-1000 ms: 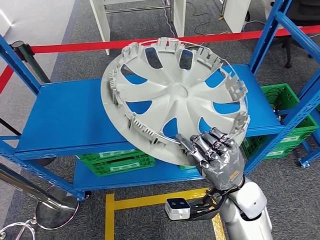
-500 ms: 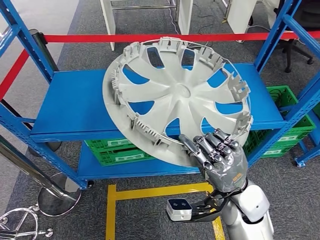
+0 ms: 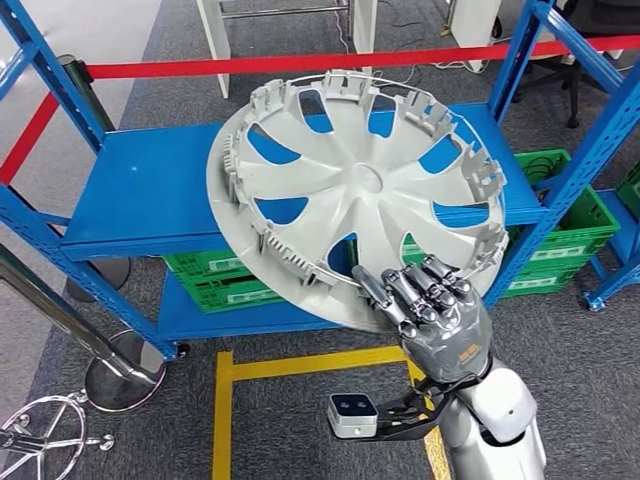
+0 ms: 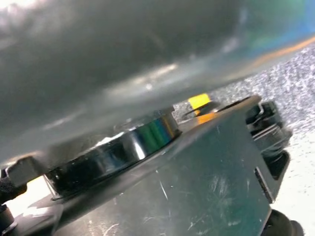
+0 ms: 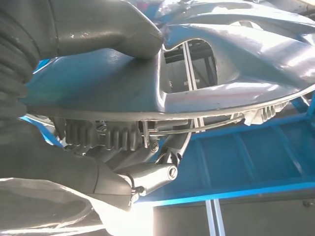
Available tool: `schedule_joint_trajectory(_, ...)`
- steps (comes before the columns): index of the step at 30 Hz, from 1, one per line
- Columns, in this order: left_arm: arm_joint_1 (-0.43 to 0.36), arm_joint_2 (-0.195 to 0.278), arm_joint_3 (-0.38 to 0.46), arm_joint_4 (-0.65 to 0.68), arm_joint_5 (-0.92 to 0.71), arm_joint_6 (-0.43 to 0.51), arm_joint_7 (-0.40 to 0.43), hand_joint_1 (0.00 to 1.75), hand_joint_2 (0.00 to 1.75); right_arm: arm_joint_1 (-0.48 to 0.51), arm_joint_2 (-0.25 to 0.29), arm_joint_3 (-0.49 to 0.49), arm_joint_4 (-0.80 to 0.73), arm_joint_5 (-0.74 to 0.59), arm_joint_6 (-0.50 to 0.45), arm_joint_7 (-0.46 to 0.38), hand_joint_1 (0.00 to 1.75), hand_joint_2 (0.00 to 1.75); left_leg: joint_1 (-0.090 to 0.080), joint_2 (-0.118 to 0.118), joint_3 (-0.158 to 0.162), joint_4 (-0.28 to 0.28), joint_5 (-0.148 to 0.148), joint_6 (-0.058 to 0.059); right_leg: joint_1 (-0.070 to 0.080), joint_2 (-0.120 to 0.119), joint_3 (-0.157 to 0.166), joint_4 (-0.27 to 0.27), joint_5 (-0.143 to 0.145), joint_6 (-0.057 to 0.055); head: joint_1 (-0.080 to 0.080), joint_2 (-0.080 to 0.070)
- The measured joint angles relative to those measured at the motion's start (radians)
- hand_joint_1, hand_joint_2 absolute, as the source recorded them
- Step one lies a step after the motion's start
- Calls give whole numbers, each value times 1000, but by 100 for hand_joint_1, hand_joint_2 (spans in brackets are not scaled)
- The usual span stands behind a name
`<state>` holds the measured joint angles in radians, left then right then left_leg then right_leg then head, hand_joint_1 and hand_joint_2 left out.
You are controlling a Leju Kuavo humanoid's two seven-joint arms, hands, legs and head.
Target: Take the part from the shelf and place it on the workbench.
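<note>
Left wrist view blurred, left hand's state unreadable, right hand point(image 3: 434, 315) grips grey wheel cover point(image 3: 355, 190) at near rim, tilted, hiding blue shelf point(image 3: 136, 190), green crates point(image 3: 226, 290) below, red barrier tape point(image 3: 226, 66) behind

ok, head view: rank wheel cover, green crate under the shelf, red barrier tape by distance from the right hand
1. wheel cover: gripped at its near rim by the right hand.
2. green crate: right of the hand, under the shelf.
3. red barrier tape: behind the shelf, farthest.

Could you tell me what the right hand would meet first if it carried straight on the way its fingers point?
Probably nothing new: the right hand already grips the wheel cover, and beyond that lies the blue shelf, though depth is unclear.
</note>
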<state>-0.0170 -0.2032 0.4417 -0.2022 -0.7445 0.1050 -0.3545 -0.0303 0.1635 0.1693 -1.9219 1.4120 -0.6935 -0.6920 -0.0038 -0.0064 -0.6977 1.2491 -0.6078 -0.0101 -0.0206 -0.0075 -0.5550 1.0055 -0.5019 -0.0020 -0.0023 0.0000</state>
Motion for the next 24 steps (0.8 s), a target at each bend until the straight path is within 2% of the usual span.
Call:
schedule_joint_trajectory(1,0,1,0,0,-1,0,2,0,0,1,0,0,-2,1,0,0,175,175,1,0,-1,48,-13,-1,1,-2,-14,1,10,0,0,0)
schedule_joint_trajectory(2,0,2,0,0,-3,0,6,0,0,3,0,-1,-3,4,0,1,175,175,1,0,11,68,-1,0,1,-4,-28,3,20,0,0,0)
schedule_joint_trajectory(3,-1,2,0,0,-6,0,10,0,0,6,0,-2,-6,8,0,5,175,175,1,0,38,51,28,3,2,-6,-41,4,30,1,0,0)
schedule_joint_trajectory(4,-1,3,0,0,-9,0,13,0,0,9,0,-3,-9,14,0,13,175,175,1,0,82,-1,57,7,3,-6,-53,5,40,3,0,0)
schedule_joint_trajectory(5,-1,4,0,0,-12,0,15,0,0,13,0,-4,-15,23,0,24,175,175,0,0,139,-77,72,14,4,-6,-62,6,48,6,0,0)
schedule_joint_trajectory(6,-3,4,-1,0,-14,0,16,0,0,17,0,-5,-20,31,0,38,175,175,-2,0,195,-162,72,20,6,-6,-69,7,57,10,0,0)
schedule_joint_trajectory(7,-4,5,-1,0,-16,0,16,0,0,19,-1,-5,-26,38,0,51,175,175,-4,-1,236,-228,62,25,7,-7,-74,7,65,15,0,0)
schedule_joint_trajectory(8,-5,6,-1,0,-17,0,16,0,0,20,-1,-5,-30,42,0,60,175,175,-7,-1,259,-268,51,29,7,-8,-77,5,75,22,0,0)
schedule_joint_trajectory(10,-4,6,-1,0,-18,-1,17,0,0,22,-1,-6,-35,45,0,69,175,175,-8,1,254,-288,60,35,4,-7,-84,0,90,36,0,0)
schedule_joint_trajectory(11,-4,6,-2,1,-18,-2,17,0,0,23,-2,-6,-38,46,0,71,175,175,-6,3,244,-290,72,41,4,-3,-92,6,78,41,1,0)
schedule_joint_trajectory(12,-3,6,-2,1,-19,-4,17,0,0,24,-3,-6,-40,48,0,76,175,175,-5,5,233,-293,85,48,4,0,-103,26,49,46,4,0)
schedule_joint_trajectory(13,-4,6,-2,1,-19,-5,17,0,0,26,-5,-6,-42,53,0,86,175,175,-3,8,219,-294,97,53,4,3,-119,68,2,49,7,0)
schedule_joint_trajectory(15,-5,6,-2,1,-20,-8,17,0,0,30,-17,-2,-46,76,0,135,175,175,-7,8,187,-288,118,61,4,4,-149,200,-90,54,11,0)
schedule_joint_trajectory(16,-5,6,-2,1,-21,-8,17,0,0,32,-29,3,-49,92,0,174,175,175,-8,8,170,-284,128,62,5,4,-156,259,-108,55,11,0)
schedule_joint_trajectory(17,-5,6,-2,1,-21,-8,17,0,0,33,-44,11,-53,110,0,220,175,175,-10,8,153,-280,138,62,5,4,-150,292,-102,55,11,0)
schedule_joint_trajectory(18,-5,6,-3,1,-22,-8,19,0,0,34,-60,22,-57,126,0,267,175,175,-10,8,137,-274,146,62,6,4,-129,290,-78,54,11,0)
schedule_joint_trajectory(19,-5,6,-3,1,-23,-8,20,0,0,34,-79,32,-61,138,0,312,175,175,-11,8,123,-268,154,60,7,4,-89,251,-48,52,11,0)
schedule_joint_trajectory(20,-5,6,-4,1,-24,-8,21,0,0,33,-97,41,-67,146,0,349,175,175,-11,7,110,-261,161,58,8,5,-35,183,-32,47,12,0)
schedule_joint_trajectory(22,-6,5,-6,1,-26,-8,21,0,0,31,-129,56,-79,152,0,393,175,175,-14,7,91,-248,173,51,11,6,72,32,-41,39,14,0)
schedule_joint_trajectory(23,-6,4,-8,1,-27,-8,21,0,0,31,-142,61,-85,153,0,403,175,175,-16,7,85,-244,181,47,13,7,101,-15,-55,36,14,0)
schedule_joint_trajectory(24,-6,4,-10,1,-27,-7,22,0,0,31,-151,65,-89,154,0,407,175,175,-17,8,79,-242,189,43,14,7,111,-36,-60,34,14,0)
